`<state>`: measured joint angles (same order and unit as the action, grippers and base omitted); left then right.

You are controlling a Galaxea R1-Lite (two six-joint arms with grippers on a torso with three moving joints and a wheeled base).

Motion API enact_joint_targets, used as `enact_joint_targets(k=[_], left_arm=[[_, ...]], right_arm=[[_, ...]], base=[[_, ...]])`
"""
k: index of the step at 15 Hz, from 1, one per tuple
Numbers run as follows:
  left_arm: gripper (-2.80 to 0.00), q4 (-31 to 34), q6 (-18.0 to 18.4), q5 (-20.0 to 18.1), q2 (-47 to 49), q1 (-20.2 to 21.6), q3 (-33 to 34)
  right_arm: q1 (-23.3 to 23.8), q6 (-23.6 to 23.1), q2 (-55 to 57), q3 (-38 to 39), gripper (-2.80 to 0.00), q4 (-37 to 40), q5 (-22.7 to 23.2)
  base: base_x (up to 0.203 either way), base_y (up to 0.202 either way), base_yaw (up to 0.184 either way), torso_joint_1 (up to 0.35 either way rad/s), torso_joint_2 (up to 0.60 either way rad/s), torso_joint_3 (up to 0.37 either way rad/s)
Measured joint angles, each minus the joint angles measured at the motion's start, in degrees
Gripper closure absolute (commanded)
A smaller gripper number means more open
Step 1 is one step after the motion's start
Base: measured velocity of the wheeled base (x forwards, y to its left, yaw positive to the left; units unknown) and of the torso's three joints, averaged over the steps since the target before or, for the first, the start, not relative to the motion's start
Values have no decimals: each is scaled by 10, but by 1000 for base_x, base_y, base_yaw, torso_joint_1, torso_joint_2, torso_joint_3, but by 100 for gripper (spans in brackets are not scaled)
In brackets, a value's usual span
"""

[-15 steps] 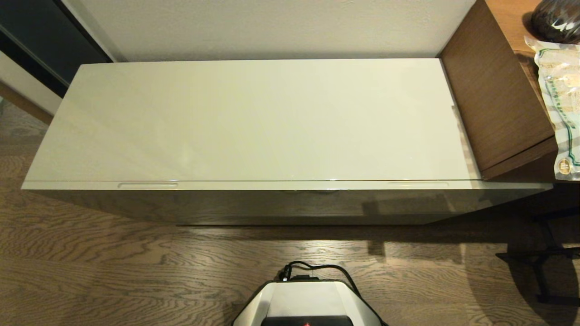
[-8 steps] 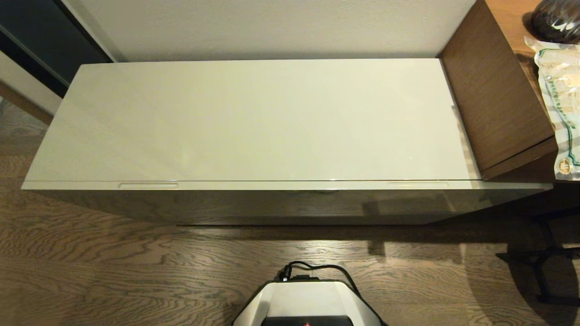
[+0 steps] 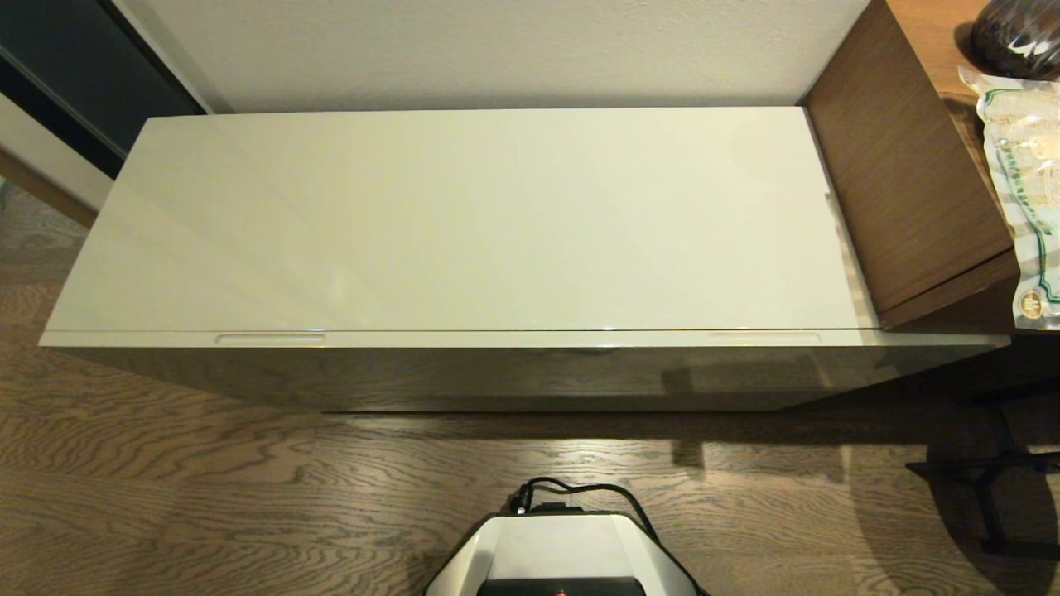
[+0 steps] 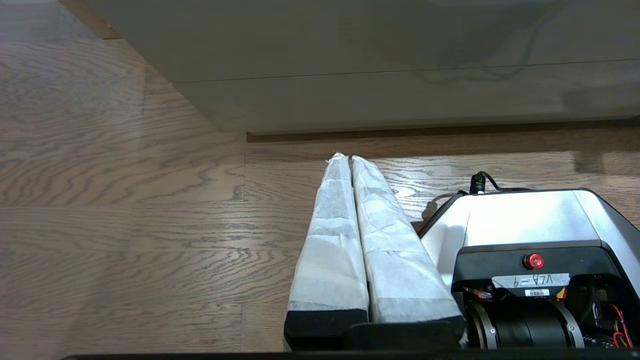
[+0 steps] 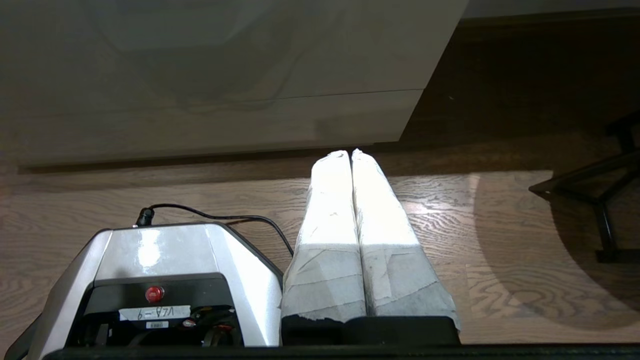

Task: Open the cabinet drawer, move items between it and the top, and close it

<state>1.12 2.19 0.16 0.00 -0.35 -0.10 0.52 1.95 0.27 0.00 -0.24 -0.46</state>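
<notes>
Nothing has moved since the earlier frames: we see the cabinet drawer (image 3: pixel 530 364) fully closed under the top (image 3: pixel 464 223), whose slab lies bare, with both handle slots along the front edge. No slippers show anywhere. Our left gripper (image 4: pixel 350 157) hangs low beside the base (image 3: pixel 567 555), fingers pressed together and holding nothing; our right gripper (image 5: pixel 350 152) hangs likewise on the other side, also pressed together. Right of the cabinet stands the wooden desk (image 3: pixel 903 165) with a printed bag (image 3: pixel 1023 182) on it
</notes>
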Motion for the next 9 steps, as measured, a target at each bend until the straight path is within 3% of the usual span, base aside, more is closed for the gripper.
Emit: enact_joint_targets(k=[9], left_arm=[[0,0,0,0,0,0,0]], right_arm=[[0,0,0,0,0,0,0]], base=[[0,0,0,0,0,0]])
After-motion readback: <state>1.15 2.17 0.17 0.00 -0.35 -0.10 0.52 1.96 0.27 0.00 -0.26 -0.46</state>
